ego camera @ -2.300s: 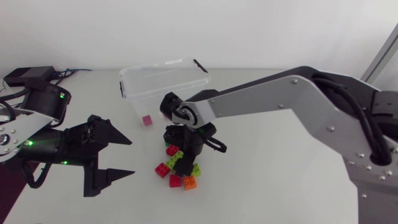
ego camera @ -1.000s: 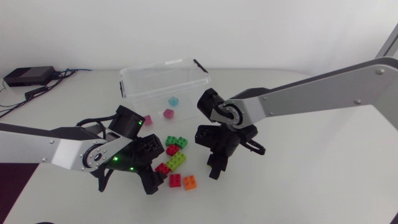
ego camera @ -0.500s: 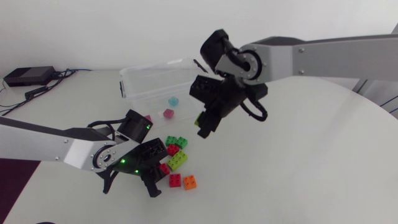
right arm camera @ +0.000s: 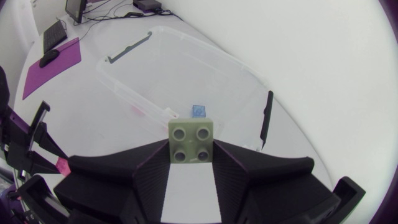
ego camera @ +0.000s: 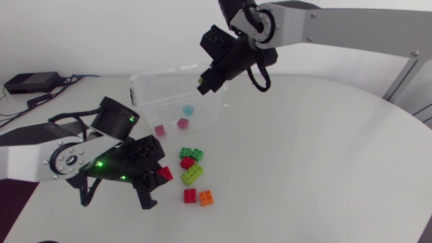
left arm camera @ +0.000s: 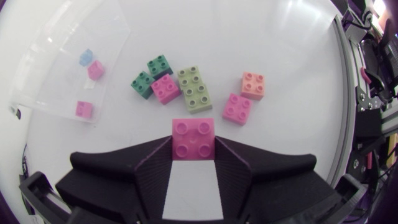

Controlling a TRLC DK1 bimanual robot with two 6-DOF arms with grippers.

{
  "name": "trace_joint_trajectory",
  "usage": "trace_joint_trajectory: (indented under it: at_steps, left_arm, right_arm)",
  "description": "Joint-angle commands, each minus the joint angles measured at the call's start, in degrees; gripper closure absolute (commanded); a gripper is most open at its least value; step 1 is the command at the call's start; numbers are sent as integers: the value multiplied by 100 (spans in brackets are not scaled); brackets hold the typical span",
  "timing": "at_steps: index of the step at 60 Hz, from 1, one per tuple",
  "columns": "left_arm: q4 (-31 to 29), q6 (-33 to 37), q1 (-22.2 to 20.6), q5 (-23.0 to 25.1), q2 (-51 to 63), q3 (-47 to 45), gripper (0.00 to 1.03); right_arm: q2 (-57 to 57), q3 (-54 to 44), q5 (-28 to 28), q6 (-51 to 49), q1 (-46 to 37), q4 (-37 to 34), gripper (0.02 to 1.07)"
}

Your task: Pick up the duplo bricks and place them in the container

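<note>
Since the right gripper (ego camera: 203, 84) is pinched tight on a green brick (right arm camera: 192, 144), high in the top middle of the frame, and the box (ego camera: 145, 106) lies below it, I think the brick just needs to drop. Low on the left, the left gripper (ego camera: 156, 177) squeezes a red brick (left arm camera: 193, 138). Its way to the box goes up and right. Loose bricks (ego camera: 192, 174) lie just right of it. The right arm over the box could block it.
</note>
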Motion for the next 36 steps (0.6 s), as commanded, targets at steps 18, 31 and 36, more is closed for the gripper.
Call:
trace_joint_trajectory:
  at_steps: [18,31,36]
  left_arm:
    - [198,-58,949,520,-627,857,80]
    - [1016,-647,1468,959,-539,1253,78]
    - [1359,-866,1582,968,-310,1428,78]
  right_arm:
    - [1095,1308,-70,282,-96,28,80]
    - [1711,1985,-70,353,-140,19,36]
    - [1842,2143,-26,388,-149,-7,15]
